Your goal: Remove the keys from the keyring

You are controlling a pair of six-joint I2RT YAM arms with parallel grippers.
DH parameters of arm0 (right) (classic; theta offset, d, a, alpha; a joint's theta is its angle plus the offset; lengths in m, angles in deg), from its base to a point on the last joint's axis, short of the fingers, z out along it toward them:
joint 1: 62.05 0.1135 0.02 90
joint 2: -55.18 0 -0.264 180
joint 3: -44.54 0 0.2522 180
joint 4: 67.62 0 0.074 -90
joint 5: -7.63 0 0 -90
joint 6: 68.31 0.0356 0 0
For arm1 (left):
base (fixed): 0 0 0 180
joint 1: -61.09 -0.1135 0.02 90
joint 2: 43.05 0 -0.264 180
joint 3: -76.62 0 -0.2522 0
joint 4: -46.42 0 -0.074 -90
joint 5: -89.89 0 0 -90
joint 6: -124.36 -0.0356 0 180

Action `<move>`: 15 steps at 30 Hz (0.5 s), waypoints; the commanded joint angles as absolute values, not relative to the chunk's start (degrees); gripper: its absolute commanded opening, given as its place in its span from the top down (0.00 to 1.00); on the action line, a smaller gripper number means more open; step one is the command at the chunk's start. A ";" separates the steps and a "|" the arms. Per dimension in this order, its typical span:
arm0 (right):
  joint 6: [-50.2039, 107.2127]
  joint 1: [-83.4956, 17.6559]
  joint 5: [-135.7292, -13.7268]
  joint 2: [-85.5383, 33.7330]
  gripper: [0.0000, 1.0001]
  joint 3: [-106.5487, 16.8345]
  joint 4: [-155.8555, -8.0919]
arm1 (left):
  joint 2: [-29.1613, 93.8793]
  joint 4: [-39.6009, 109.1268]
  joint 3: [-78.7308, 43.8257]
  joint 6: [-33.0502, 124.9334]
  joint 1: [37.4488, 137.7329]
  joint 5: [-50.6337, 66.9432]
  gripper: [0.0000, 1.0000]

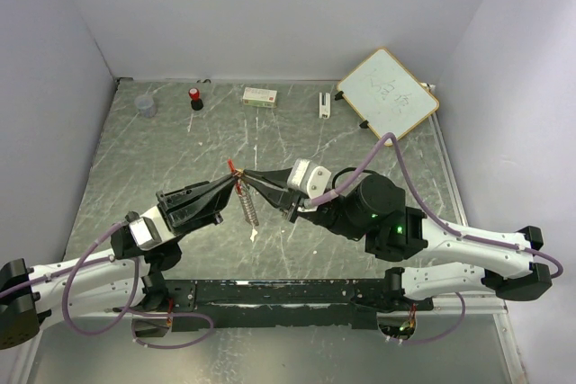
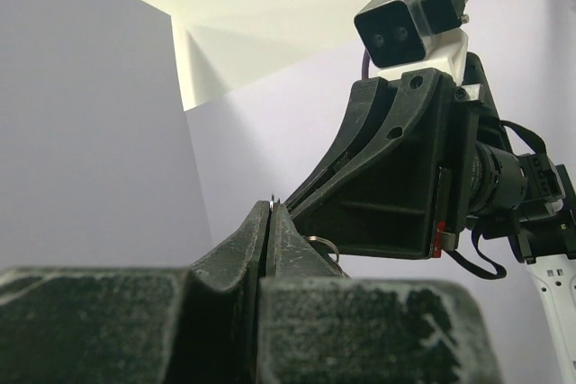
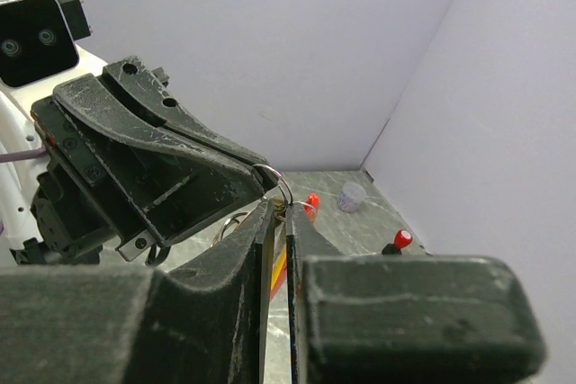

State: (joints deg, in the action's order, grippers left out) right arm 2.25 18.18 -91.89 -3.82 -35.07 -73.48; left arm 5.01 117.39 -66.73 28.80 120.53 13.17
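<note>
Keyring (image 3: 282,188) hangs above the surface (image 1: 162,150), midway between both arms, pinched at the left end effector (image 1: 233,182) tip with its chain dangling downward, while the right end effector (image 1: 249,176), clamped narrow on the keys (image 3: 281,258), faces it tip-to-tip.

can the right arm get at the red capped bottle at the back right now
Probably not yet: the right claw is shut on the keys, tip to tip with the left claw holding the keyring. The way to the bottle looks open, but it must let go first.
</note>
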 commanded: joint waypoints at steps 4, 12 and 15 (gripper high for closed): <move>1.65 18.45 -89.23 -3.42 0.92 -34.79 -72.12 | 5.35 118.12 -66.81 29.89 120.33 14.54 0.93; 1.91 18.44 -85.84 -4.02 1.00 -35.62 -72.41 | 6.90 118.26 -66.13 29.40 120.33 14.09 0.93; 2.09 18.46 -85.02 -4.10 1.00 -35.81 -72.69 | 7.09 118.10 -65.92 29.36 120.33 14.07 0.93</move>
